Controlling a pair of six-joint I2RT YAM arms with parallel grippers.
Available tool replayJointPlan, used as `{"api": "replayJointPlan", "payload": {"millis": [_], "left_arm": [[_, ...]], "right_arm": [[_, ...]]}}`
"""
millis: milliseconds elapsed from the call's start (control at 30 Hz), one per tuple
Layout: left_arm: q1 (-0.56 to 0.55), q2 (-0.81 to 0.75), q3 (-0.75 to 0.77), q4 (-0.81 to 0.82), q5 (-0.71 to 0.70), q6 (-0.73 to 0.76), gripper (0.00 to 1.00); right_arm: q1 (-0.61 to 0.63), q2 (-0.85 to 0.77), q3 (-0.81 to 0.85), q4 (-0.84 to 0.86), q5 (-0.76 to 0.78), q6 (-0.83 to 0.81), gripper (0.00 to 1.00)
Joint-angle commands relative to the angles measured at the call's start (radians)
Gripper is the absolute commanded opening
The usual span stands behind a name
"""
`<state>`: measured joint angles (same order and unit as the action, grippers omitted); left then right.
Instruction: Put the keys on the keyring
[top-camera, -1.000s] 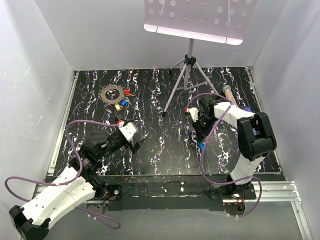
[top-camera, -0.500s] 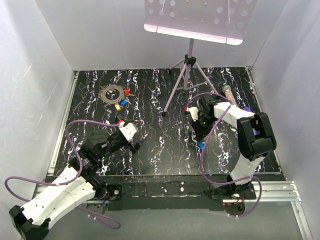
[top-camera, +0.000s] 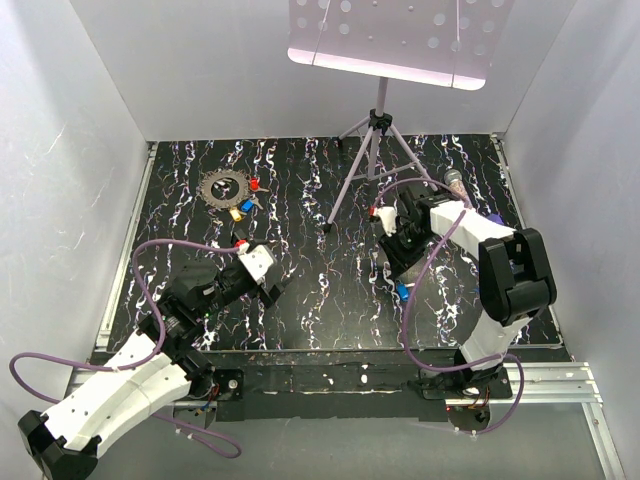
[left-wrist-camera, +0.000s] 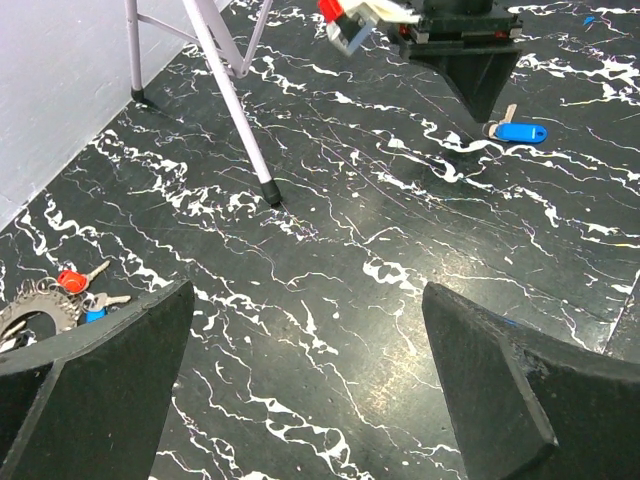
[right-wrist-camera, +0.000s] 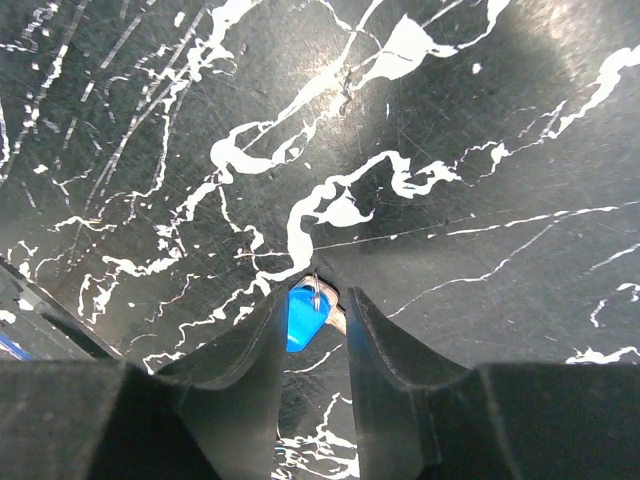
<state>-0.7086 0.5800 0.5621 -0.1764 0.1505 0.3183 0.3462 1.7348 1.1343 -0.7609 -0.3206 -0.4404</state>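
The keyring (top-camera: 224, 187), a jagged grey-bronze ring, lies at the back left with a red key (top-camera: 254, 185), a blue key (top-camera: 245, 205) and a yellow key (top-camera: 236, 213) beside it. It shows at the left wrist view's left edge (left-wrist-camera: 28, 308). Another blue key (top-camera: 402, 292) lies flat on the table, just beyond my right gripper (top-camera: 399, 272). In the right wrist view this key (right-wrist-camera: 303, 318) shows in the narrow gap of my right gripper (right-wrist-camera: 318, 300), whose jaws are slightly apart and not clamped on it. My left gripper (left-wrist-camera: 305, 385) is wide open and empty.
A tripod stand (top-camera: 372, 150) with a perforated tray stands at the back centre; one leg foot (left-wrist-camera: 270, 197) lands mid-table. A glittery tube (top-camera: 453, 183) and a purple stick (top-camera: 494, 218) lie at the right. White walls enclose the black marbled table (top-camera: 320, 290).
My right gripper has shifted slightly towards the back of the table. The blue key near it has stayed on the table. The left arm has not moved.
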Motion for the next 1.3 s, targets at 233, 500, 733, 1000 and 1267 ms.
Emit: {"api": "replayJointPlan", "payload": {"millis": [233,500,733,1000,1267], "left_arm": [[0.121,0.187,0.107,0.006,0.017,-0.296,0.98],[0.578,0.541,0.316,-0.043,0.257,-0.656,0.98],[0.758,0.969,0.642,-0.231,0.238,-0.579,0.98],[0.83,1.263,0.901,-0.319,0.133,-0.524,0.93],[0.839,1.477,1.157,-0.463,0.048,-0.44,0.71]], "right_arm": [[-0.107,-0.25,0.073,-0.09,-0.286,-0.098,0.48],[-0.265,-0.44,0.012,-0.025,-0.704,-0.103,0.51],[-0.289,-0.478,-0.033,-0.006,-0.873,-0.101,0.53],[-0.291,-0.471,-0.042,-0.012,-0.882,-0.106,0.53],[-0.292,-0.434,-0.019,-0.052,-0.89,-0.136,0.54]]}}
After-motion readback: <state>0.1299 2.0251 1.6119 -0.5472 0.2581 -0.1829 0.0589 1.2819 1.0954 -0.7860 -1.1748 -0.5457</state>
